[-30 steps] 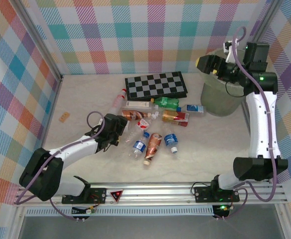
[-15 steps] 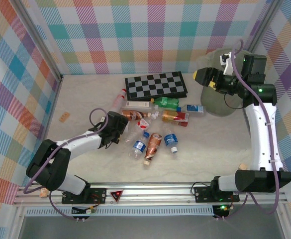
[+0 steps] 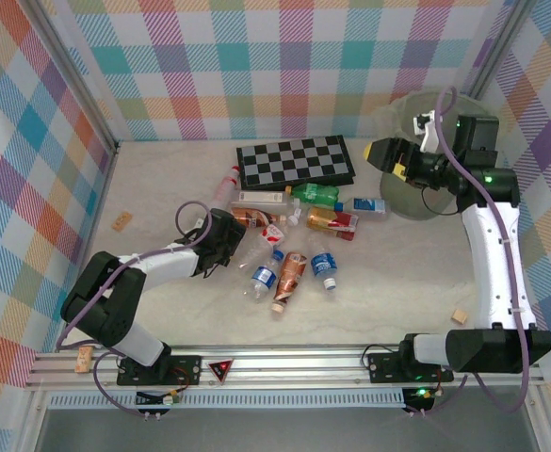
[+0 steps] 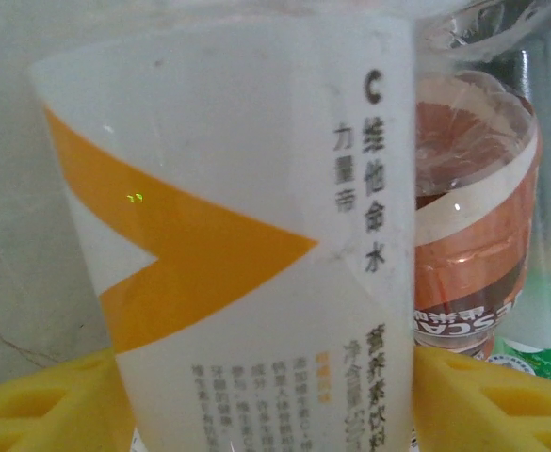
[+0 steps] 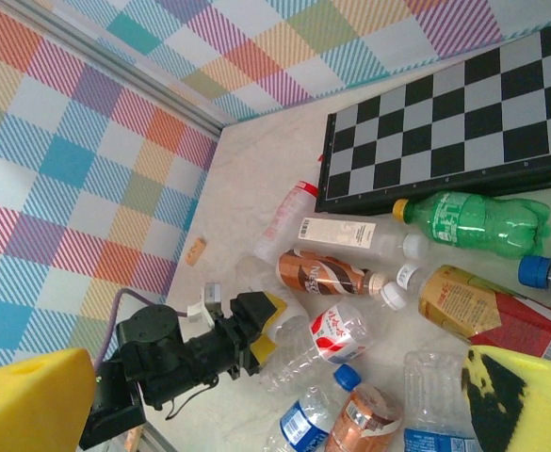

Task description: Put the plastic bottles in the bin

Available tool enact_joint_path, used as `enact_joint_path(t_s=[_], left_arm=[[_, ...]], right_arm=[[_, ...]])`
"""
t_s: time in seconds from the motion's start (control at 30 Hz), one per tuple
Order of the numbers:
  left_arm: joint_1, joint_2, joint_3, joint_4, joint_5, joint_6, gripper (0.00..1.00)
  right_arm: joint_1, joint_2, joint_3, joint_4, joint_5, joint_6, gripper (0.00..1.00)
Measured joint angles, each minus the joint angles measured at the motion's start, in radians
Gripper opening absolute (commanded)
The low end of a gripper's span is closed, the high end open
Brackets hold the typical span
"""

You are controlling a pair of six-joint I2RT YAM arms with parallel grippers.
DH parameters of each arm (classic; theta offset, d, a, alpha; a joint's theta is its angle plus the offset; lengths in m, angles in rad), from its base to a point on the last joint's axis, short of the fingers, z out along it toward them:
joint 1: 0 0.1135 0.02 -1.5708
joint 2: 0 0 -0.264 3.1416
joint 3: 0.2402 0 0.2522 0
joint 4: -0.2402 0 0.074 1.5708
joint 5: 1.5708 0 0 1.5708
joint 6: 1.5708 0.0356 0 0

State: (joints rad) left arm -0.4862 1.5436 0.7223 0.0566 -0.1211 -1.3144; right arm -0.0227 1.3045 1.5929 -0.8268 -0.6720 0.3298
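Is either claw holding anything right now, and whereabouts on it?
The left claw has a white-labelled bottle between its yellow fingers, around the labelled middle; whether it grips yet cannot be told. The right claw is open and empty.

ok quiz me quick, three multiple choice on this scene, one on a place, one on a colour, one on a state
1. The checkerboard lies:
A. beyond the bottle pile, toward the back wall
B. at the near edge by the arm bases
C. leaning against the left wall

2. The label on the nearest bottle in the left wrist view is:
A. solid blue
B. green with red
C. white with orange

3. The right hand is:
A. shut on a bottle
B. wide open
C. shut on a wooden block

Answers:
1 A: the top view shows it behind the pile.
2 C: the label is white with an orange arrow shape.
3 B: its yellow fingers stand far apart in its wrist view.
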Motion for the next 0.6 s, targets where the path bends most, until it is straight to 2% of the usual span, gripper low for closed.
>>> enact_joint_path(t_s=[0.2,0.37,0.6], left_arm=[[0.000,-0.017,0.004,-0.039,-0.019,0.013,0.65],[0.000,-0.100,0.006,-0.128,-0.051,0.041,0.62],[0.000,-0.261,0.051,-0.273,-0.084,0.185,0.49]], right_arm=[[0.000,-0.014,-0.037,0.007,-0.012,0.008,0.99],[0.004,-0.047,-0.094,0.042,-0.044,0.025,0.99],[0.038,-0.079,-0.127,0.080,-0.091,0.028,0.99]])
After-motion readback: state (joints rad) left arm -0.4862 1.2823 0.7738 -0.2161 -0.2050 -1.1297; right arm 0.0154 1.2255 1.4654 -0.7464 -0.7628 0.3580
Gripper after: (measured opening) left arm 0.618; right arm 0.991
